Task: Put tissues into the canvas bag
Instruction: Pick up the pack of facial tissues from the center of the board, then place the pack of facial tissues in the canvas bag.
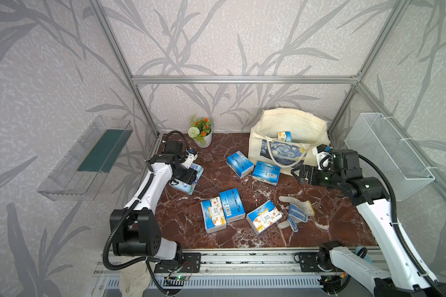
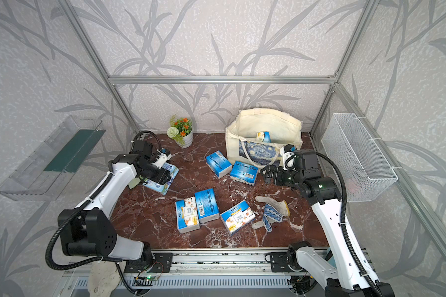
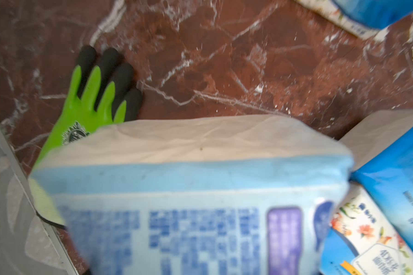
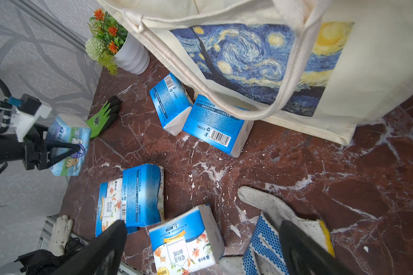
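The left gripper (image 4: 75,145) is seen clamped on a pale blue tissue pack (image 4: 67,133) at the left edge of the right wrist view. 1 black finger (image 4: 65,150) is pressed across the pack's printed face and the other is hidden behind it, so the jaws are kept partly apart by the pack's width. In both top views this pack is found at centre left, under the gripper; it is held clear of the marble table (image 1: 319,221). In the left wrist view the lower half of the frame is filled by the pack, and a green glove (image 3: 91,95) at the left is partly covered by it.

The right gripper (image 1: 297,174) is held at centre right, just in front of the canvas bag (image 1: 294,120). Its fingers (image 4: 110,245) are seen spread wide at the bottom of the right wrist view, and nothing is gripped or touched by them.

The bag is stood open at the upper right of the table, and a single pack (image 1: 285,135) is seen inside it. 2 blue packs (image 1: 240,163) are laid touching each other just beside the bag's front. 3 loose packs (image 1: 232,204) are laid at lower centre, 2 of them side by side and touching. A dotted glove (image 1: 296,212) is laid just to their right.
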Action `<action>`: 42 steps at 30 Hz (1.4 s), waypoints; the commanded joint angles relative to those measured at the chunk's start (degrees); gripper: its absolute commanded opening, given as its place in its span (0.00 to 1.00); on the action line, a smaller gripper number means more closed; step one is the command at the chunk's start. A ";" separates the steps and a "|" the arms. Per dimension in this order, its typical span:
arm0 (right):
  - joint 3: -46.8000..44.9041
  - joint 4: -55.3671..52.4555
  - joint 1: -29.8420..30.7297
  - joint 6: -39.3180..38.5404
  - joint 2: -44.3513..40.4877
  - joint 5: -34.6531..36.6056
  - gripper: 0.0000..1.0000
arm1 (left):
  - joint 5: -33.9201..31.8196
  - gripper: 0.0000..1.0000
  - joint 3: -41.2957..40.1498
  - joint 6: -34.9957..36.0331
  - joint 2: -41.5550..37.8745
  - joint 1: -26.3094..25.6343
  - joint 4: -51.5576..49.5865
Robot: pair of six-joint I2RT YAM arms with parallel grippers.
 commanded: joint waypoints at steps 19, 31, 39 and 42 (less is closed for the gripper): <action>-1.99 -2.47 0.02 -1.65 0.92 0.82 0.99 | 0.12 0.71 34.00 -10.28 10.15 -11.77 -7.83; -0.42 -7.25 0.10 -0.14 0.79 1.05 0.98 | -2.05 0.71 62.59 -13.94 26.36 -20.25 -11.82; 0.19 -11.47 3.33 0.74 2.16 1.22 0.96 | -0.76 0.71 77.47 -16.71 35.16 -24.32 -9.97; -0.36 -11.95 4.68 1.50 2.79 1.12 0.96 | -0.96 0.71 81.38 -17.07 37.68 -26.52 -8.11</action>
